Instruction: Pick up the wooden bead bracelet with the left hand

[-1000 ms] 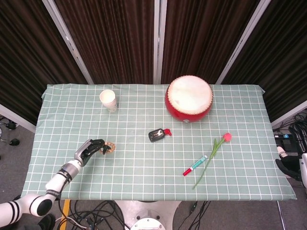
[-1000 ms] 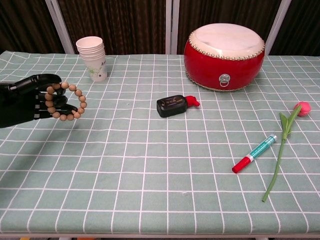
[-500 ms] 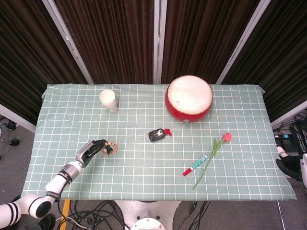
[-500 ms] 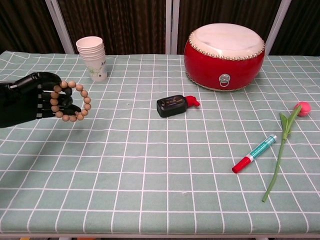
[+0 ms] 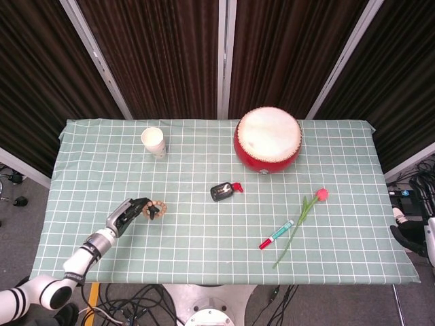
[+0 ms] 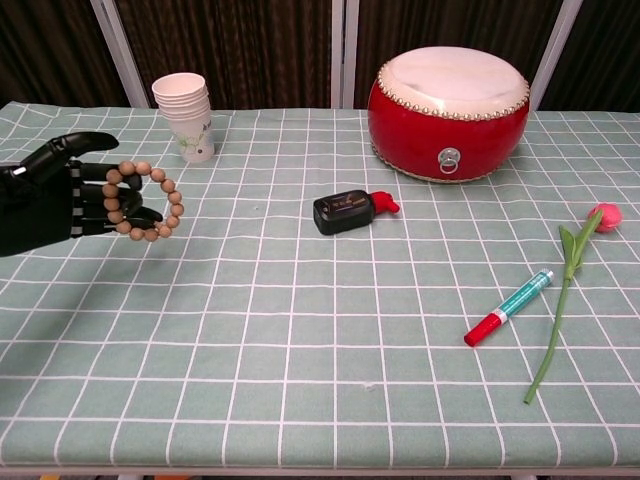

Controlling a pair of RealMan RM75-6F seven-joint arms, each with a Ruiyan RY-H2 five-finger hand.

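The wooden bead bracelet (image 6: 176, 199) is a ring of light brown beads, lifted a little above the green checked tablecloth (image 6: 300, 330) at the left. My black left hand (image 6: 55, 200) holds it with fingers through the ring, and one finger sticks out above the beads. In the head view the same left hand (image 5: 128, 213) sits near the table's front left with the bracelet (image 5: 158, 206) at its fingertips. A dark shape that looks like my right hand (image 5: 408, 239) hangs off the table's right edge, too small to read.
A stack of paper cups (image 6: 186, 116) stands behind the left hand. A red drum (image 6: 450, 110) is at the back right. A black bottle with a red cap (image 6: 345, 213) lies mid-table. A red-capped marker (image 6: 508, 307) and a pink tulip (image 6: 568, 285) lie at the right.
The left hand has carried the bracelet a little to the right. The finger above the beads has straightened. Nothing else moved.
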